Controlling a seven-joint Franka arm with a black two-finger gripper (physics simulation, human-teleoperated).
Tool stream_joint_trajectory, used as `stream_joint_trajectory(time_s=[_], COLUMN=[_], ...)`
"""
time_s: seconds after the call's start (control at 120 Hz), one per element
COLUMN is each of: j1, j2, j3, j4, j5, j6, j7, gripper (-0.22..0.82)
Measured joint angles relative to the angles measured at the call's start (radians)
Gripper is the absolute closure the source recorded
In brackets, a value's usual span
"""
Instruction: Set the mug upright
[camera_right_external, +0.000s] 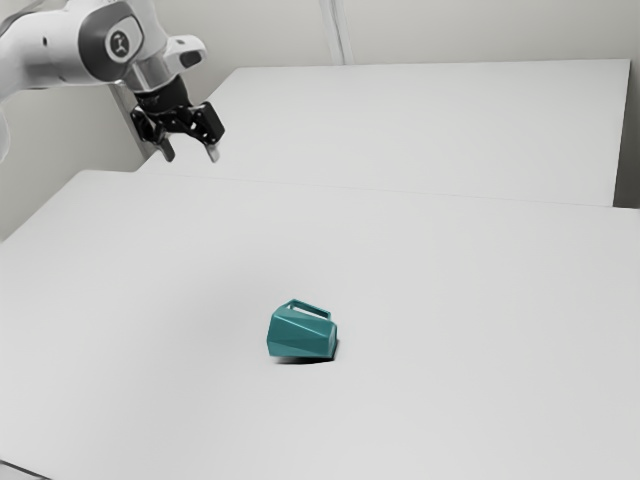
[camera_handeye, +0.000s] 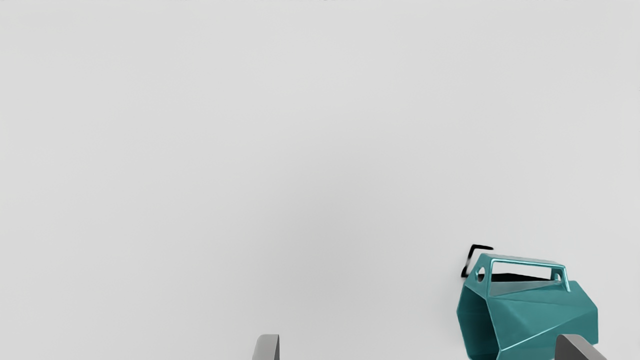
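Note:
High above the table's far-left part in the exterior view, my gripper (camera_right_external: 191, 155) hangs with its fingers apart and nothing between them. A teal faceted mug (camera_right_external: 302, 334) lies on its side on the table, well away from and below the gripper, its handle on the upper side. In the wrist view the gripper (camera_handeye: 417, 347) has its two fingertips wide apart. The mug (camera_handeye: 540, 315) appears there near one fingertip, which overlaps part of its body; its dark open mouth faces toward the other fingertip's side.
The white table (camera_right_external: 160, 330) carries the mug. Behind it in the exterior view stands a white panel or surface (camera_right_external: 430, 130), with pale walls beyond. A dark shadow lies beside the mug's handle in the wrist view.

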Motion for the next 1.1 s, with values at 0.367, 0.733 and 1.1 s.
stream_joint_trajectory(time_s=[0.367,0.733,1.1], j1=[0.054,0.064,0.057], j2=[-0.27,-0.172,-0.1], j3=[0.052,0.059,0.058], j4=[-0.549,-0.728,-0.784], j5=[-0.224,-0.724,-0.805], j6=[0.301,0.546,0.458], j7=[0.067,0.295,0.528], gripper=[0.0,0.0,0.0])
